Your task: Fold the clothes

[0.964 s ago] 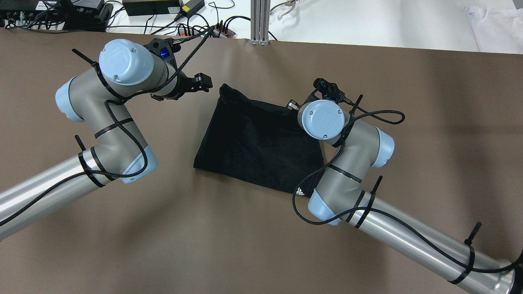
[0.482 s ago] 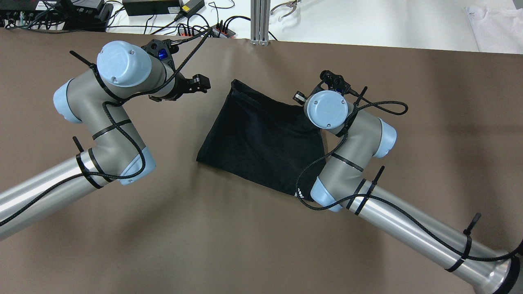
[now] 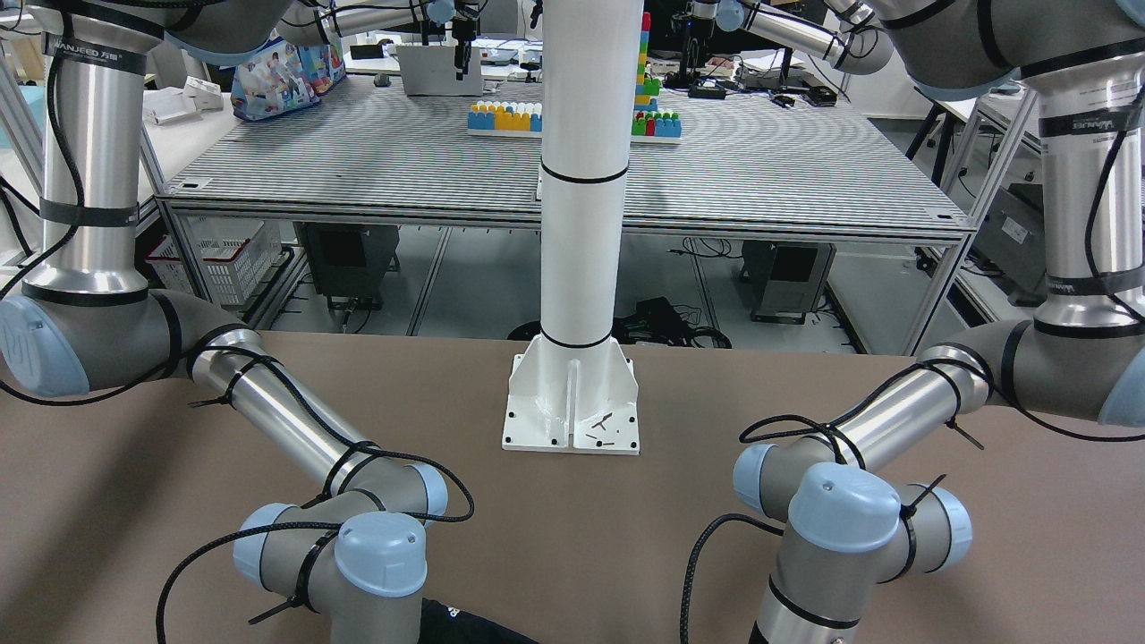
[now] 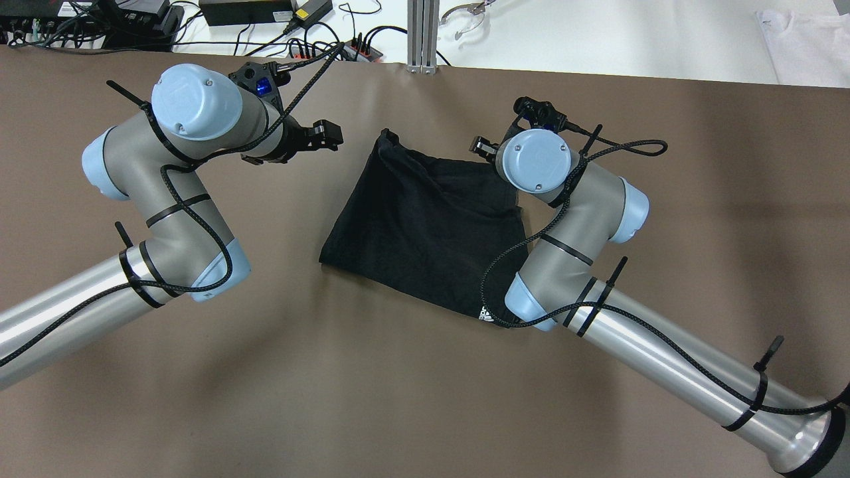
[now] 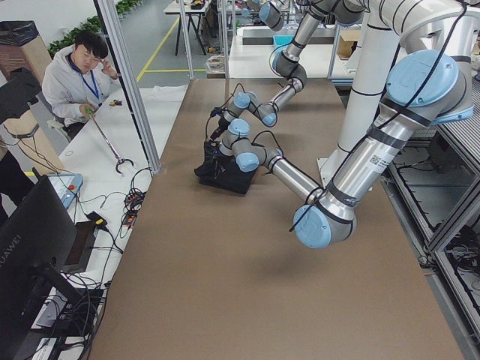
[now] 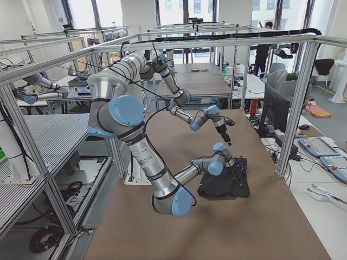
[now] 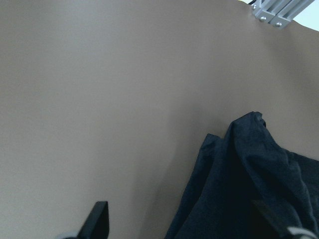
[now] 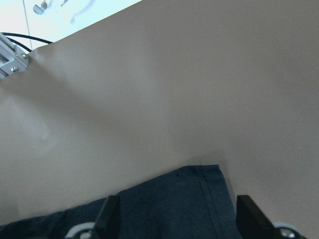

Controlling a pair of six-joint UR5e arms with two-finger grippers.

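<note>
Brown table (image 4: 398, 398): black garment (image 4: 425, 226) long axis diag, bunched corner far-left; L gripper (image 4: 330, 137), R gripper (image 8: 177, 219) spread wide, empty.

White pillar (image 3: 583, 224) on brown table (image 4: 398, 398)

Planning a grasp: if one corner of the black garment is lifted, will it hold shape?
Probably not: the black garment lies flat with soft wrinkles, so it should droop. Its bunched far corner suggests pushing would crumple it.

A matte brown table (image 4: 372, 398) filled the overhead frame. A thin black fabric garment (image 4: 425, 226) lay flat at centre. A white metal pillar base plate (image 3: 572, 407) stood on the table at mid-frame in the front-facing view.
</note>
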